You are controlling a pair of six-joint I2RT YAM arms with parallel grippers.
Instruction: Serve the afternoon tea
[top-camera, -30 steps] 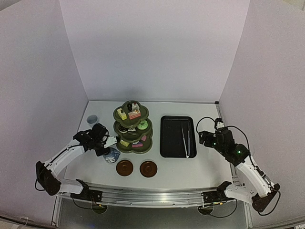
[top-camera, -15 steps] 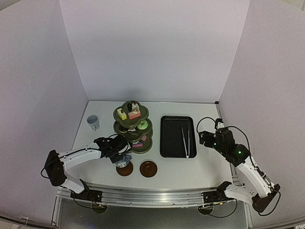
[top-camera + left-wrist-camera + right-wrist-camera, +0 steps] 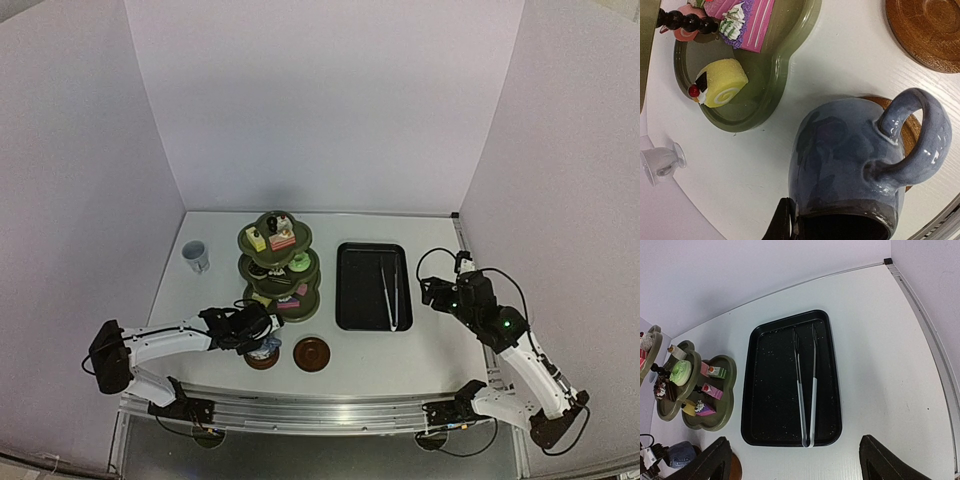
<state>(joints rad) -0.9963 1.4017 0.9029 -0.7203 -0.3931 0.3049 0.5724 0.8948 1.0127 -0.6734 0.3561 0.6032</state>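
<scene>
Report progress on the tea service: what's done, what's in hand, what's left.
Done: cakes sit on the three-tier stand. In hand: left gripper shut on the blue mug, over the left saucer. Left: release the mug, then bring the cup, standing apart at far left, likely onto the bare right saucer. The right gripper hangs open beside the tray.
</scene>
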